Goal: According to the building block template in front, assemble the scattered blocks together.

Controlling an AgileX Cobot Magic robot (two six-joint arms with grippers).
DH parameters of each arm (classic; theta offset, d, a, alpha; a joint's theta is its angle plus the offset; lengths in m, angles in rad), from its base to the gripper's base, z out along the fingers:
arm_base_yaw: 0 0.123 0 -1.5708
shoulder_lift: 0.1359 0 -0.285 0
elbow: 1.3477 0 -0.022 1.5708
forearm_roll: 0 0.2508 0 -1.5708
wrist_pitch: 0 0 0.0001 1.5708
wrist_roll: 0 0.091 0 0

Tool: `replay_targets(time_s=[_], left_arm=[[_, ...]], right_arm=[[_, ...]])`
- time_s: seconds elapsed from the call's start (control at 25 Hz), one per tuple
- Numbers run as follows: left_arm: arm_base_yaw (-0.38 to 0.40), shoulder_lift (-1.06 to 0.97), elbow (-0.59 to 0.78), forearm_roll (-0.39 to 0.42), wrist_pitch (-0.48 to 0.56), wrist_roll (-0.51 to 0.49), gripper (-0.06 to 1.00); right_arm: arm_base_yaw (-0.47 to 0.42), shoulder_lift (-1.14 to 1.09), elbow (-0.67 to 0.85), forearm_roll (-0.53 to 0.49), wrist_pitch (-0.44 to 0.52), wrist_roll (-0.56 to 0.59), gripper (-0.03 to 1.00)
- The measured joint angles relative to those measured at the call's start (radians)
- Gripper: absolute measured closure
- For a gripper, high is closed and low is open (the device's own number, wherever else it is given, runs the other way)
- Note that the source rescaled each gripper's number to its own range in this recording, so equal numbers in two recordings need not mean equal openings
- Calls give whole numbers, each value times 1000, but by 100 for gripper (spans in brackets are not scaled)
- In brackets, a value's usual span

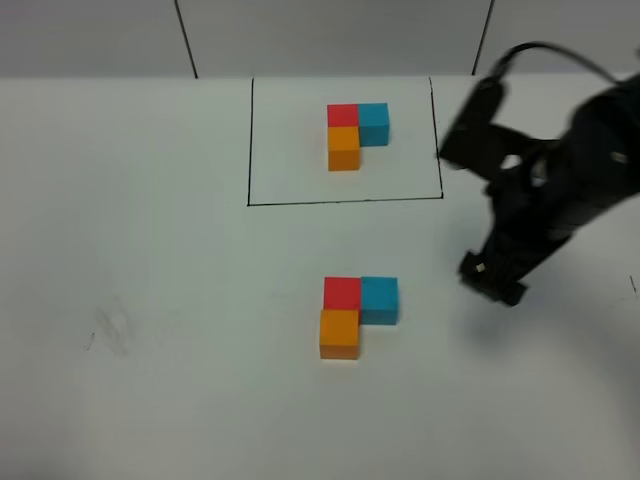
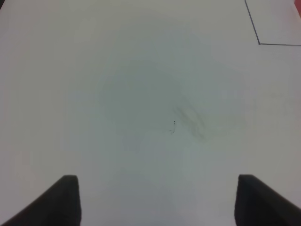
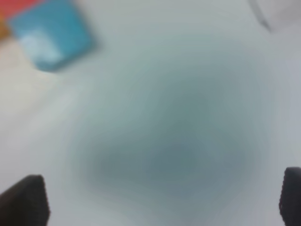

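The template (image 1: 355, 135) is an L of red, blue and orange cubes inside a thin black drawn rectangle at the back centre. The scattered blocks sit together in the same L nearer the front: red (image 1: 342, 292), light blue (image 1: 379, 299) and orange (image 1: 340, 333), touching. My right gripper (image 1: 490, 280) is to the right of them, apart from the blue cube, open and empty. The blurred right wrist view shows the blue cube (image 3: 51, 37) beside wide-apart fingertips (image 3: 28, 197). My left gripper (image 2: 157, 200) is open and empty over bare table; it is out of the exterior high view.
The white table (image 1: 150, 300) has a faint smudge (image 1: 110, 330) at the left, also in the left wrist view (image 2: 188, 122). A corner of the black rectangle (image 2: 258, 43) shows in the left wrist view. A grey wall with dark seams runs behind the table.
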Motion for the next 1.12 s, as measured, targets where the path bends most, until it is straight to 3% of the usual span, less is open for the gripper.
replay_targets(time_s=[0.16,0.36,0.56,0.68,0.92,1.12], left_arm=[[0,0,0,0,0,0,42],[0,0,0,0,0,0,42],[0,0,0,0,0,0,42],[0,0,0,0,0,0,42],[0,0,0,0,0,0,42],[0,0,0,0,0,0,42]], right_arm=[[-208,-313,161,-168,-52,211,-3],[-359,-682,200,-269,10,306,-3],[-385,-1020,201,-300,231,344,-3],[-385,-1197,210,-303,317,397,-3],[-385,-1469,337,-248,357,482,-3],[-402,-1495,401,-156,398,491,-3]])
